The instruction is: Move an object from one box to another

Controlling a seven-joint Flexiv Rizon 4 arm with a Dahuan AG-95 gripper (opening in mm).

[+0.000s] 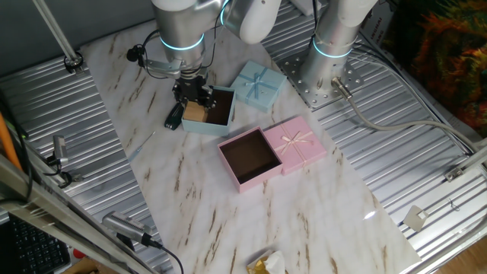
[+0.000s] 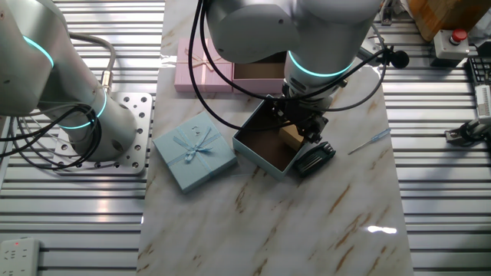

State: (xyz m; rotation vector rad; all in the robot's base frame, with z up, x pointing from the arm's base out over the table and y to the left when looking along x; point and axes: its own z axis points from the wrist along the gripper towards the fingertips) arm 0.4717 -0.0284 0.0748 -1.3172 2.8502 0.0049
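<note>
I see the small wooden cube [image 1: 195, 112] inside the light blue box tray [image 1: 221, 119], at its edge, under my gripper [image 1: 193, 98]; whether the jaws clamp it I cannot tell. It looks light, rigid, hardly fragile; I'd pinch opposite flat faces.

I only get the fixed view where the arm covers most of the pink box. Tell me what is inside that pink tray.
Observer: Nothing. In the view opposite yours the pink box tray is in the open, and only its dark brown floor shows.
Operator: Report anything on the table that is outside my frame.
Observer: A crumpled yellowish thing lies at the edge of the marble top, well away from both boxes. I cannot tell what it is.
</note>
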